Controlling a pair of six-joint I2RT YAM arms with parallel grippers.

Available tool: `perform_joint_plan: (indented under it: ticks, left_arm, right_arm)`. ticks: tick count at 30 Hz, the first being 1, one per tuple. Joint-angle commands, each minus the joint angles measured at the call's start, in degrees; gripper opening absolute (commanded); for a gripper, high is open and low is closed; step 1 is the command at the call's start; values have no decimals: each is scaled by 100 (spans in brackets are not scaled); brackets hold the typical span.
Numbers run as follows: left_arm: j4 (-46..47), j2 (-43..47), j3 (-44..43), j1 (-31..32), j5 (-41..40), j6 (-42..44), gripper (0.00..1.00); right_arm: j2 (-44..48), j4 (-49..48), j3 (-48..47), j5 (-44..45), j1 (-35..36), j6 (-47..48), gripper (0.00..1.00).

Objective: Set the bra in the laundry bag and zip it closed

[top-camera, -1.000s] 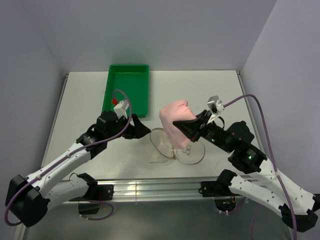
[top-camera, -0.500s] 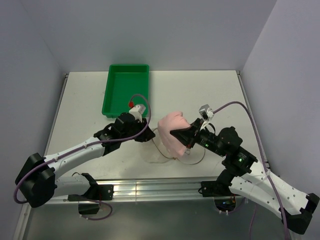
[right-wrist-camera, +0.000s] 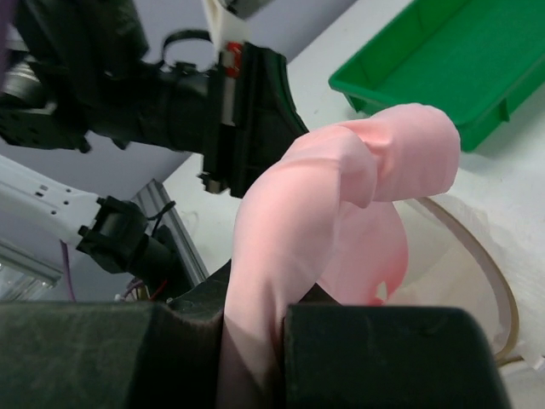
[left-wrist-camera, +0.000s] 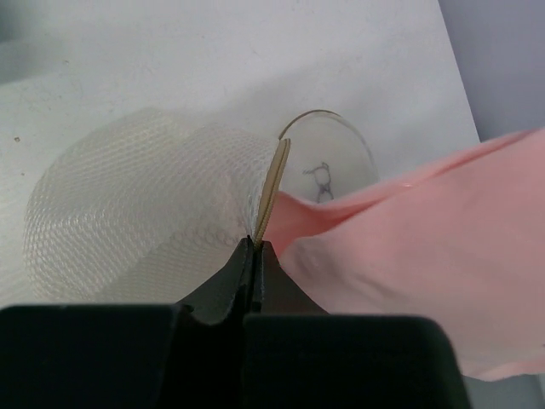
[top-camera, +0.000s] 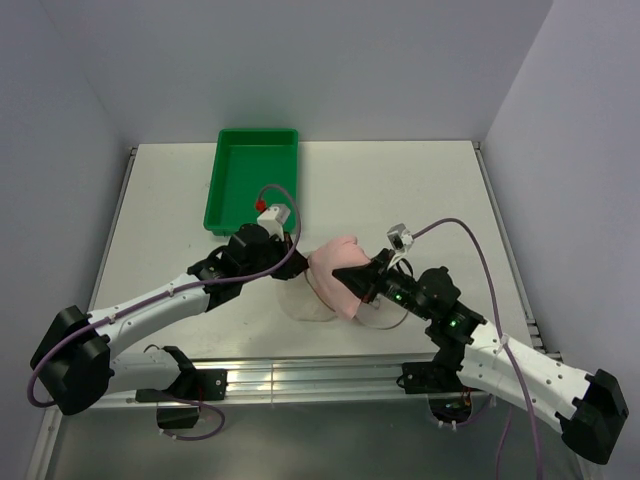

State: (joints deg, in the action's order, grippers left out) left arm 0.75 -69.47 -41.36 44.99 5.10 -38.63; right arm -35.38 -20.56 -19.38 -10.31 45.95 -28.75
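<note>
Pink fabric, the bra, hangs bunched from the right gripper, which is clamped tight on it and now sits lower and closer to the laundry bag than a second ago. The left gripper has moved in and pinched shut on the bag's upturned rim, just beside the bra. Judgement: insertion is starting and nothing is inside yet. The limp mesh may fold across the mouth. The green tray stands beyond, well apart.

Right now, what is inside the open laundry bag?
The laundry bag is held open by the left claw. Its flat half shows only a dark mark. The bra covers the rest, so that part is hidden.
</note>
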Motion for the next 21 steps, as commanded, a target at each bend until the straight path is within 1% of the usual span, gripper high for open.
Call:
perform_joint_plan:
  ticks: [1, 4, 11, 14, 17, 21]
  left_arm:
    - [434, 109, 32, 18, 105, -118, 0]
    - [557, 179, 58, 18, 70, -188, 0]
    - [812, 347, 137, 27, 237, -268, 0]
    - [926, 399, 164, 27, 228, -241, 0]
    - [970, 312, 94, 45, 403, -189, 0]
    - [1058, 215, 41, 106, 535, -153, 0]
  right_arm:
    - [-284, -897, 153, 170, -43, -157, 0]
    - [-496, -1116, 320, 64, -43, -271, 0]
    - [-874, -1363, 531, 239, -43, -315, 0]
    - [-1216, -1758, 724, 345, -43, -473, 0]
    - [-1752, -2057, 655, 205, -43, -491, 0]
    - [-2630, -2347, 278, 20, -51, -473, 0]
